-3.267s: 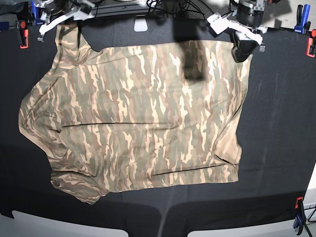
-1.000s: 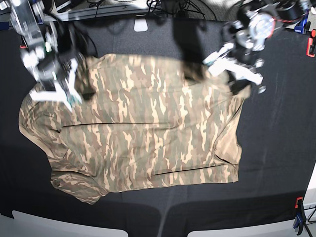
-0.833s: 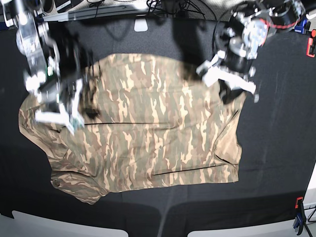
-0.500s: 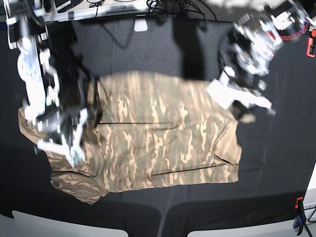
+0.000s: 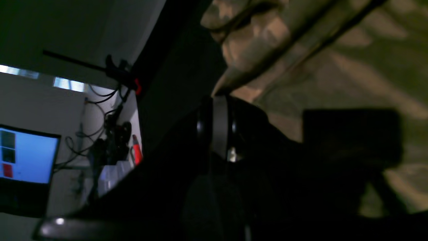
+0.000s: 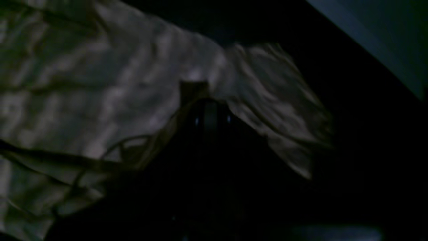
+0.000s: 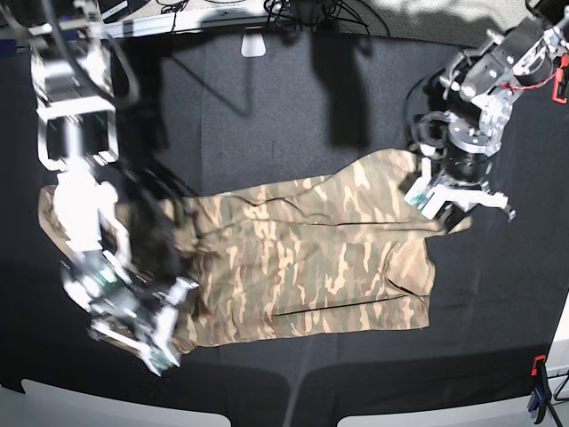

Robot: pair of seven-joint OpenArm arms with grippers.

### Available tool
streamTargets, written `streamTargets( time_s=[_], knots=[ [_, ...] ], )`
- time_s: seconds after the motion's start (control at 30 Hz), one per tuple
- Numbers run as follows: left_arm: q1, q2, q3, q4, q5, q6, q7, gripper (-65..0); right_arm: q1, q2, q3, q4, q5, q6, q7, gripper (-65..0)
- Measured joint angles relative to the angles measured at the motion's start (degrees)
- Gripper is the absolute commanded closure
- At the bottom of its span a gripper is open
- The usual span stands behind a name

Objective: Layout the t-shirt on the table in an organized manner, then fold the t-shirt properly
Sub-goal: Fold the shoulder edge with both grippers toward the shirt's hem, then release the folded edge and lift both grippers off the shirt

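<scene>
On black table (image 7: 293,98), both grippers pinching t-shirt (image 7: 320,258) edges, left gripper (image 7: 453,203), right gripper (image 7: 147,334), bare cloth beyond.

The view is dim and blurred. The t-shirt (image 6: 100,100), its camouflage print washed to pale grey-tan streaks, fills the left and middle of the frame in creased folds. The right gripper (image 6: 209,112) rises dark from the bottom centre, its jaws closed on a bunched fold of the cloth. Black table (image 6: 361,140) lies to the right.
</scene>
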Motion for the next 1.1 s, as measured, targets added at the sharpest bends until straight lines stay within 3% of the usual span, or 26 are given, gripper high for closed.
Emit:
streamTargets(
  time_s=[0.3,0.47,0.73,0.8,0.87,0.93,1.0,1.1],
  knots=[
    [0.13,1.95,0.00,-10.03,-0.02,-0.28,-1.16,0.0,6.21,-5.07,0.07,-13.57,-4.81,0.44,3.04,0.0],
    [0.00,2.54,0.00,-10.03,0.31,-0.15,-4.09,0.0,6.19,-5.27,0.07,-15.50,-4.94,0.46,3.13,0.0],
    [-0.81,2.49,-0.02,-10.03,0.46,-0.11,-3.93,0.0,6.38,-5.11,0.07,-15.52,-6.45,0.44,2.82,0.0],
    [-0.74,2.51,0.00,-10.03,0.42,-0.15,-3.54,-7.3,6.43,-4.98,0.07,-15.52,-6.45,0.44,2.69,0.0],
    [-0.81,2.51,0.00,-10.03,0.44,-0.13,-3.58,-12.3,6.47,-4.96,0.07,-15.52,-6.45,0.42,2.69,-4.1],
    [-0.81,2.51,0.00,-10.03,0.46,-0.13,-2.91,-13.0,6.64,-4.81,0.09,-15.52,-6.43,0.42,2.64,-12.0],
    [-0.81,2.54,0.00,-10.03,0.46,-0.13,-0.11,-13.0,6.99,-4.72,0.09,-15.52,-6.40,0.11,2.56,-22.0],
    [-1.66,2.54,0.00,-10.03,0.24,-0.59,7.93,-12.9,7.43,-4.35,0.09,-15.52,-3.89,-3.45,2.75,-32.9]
  ],
)
